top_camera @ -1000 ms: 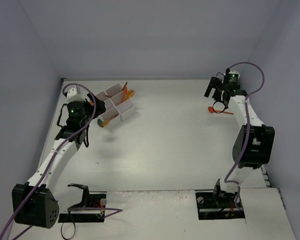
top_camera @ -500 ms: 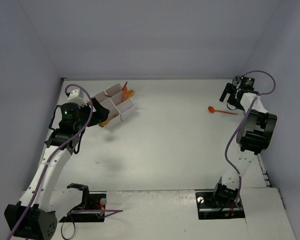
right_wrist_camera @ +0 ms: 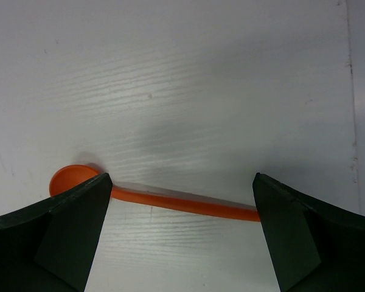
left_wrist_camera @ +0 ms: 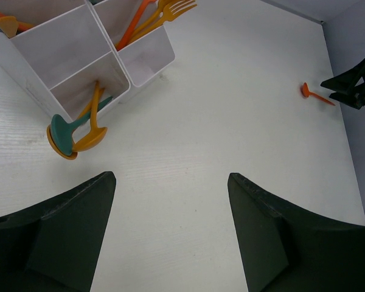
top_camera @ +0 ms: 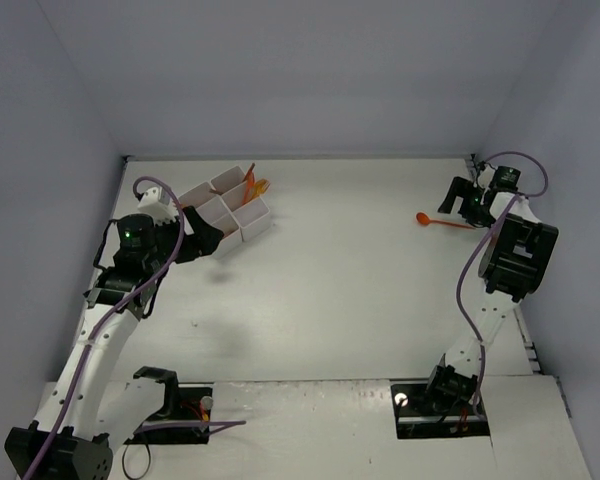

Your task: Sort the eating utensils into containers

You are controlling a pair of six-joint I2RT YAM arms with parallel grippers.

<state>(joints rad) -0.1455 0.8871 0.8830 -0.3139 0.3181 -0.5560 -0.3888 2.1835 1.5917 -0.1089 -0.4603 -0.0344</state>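
On the desk [top_camera: 360, 290], far right, the orange spoon [right_wrist_camera: 182, 205] lies beneath the right jaws, spread wide. The right arm has come down, left jaws apart near the tray [left_wrist_camera: 55, 45].

I look down on a white tabletop [top_camera: 360, 290]; up close its paint shows a fine wood grain. Pale grey-lilac walls shut it in: a back wall [top_camera: 300, 80] along the far edge, a left wall [top_camera: 30, 200] and a right wall [top_camera: 580, 130] along the sides. A white board [top_camera: 310, 430] runs along the near edge. A narrow pale strip [right_wrist_camera: 360, 121] follows the right edge.
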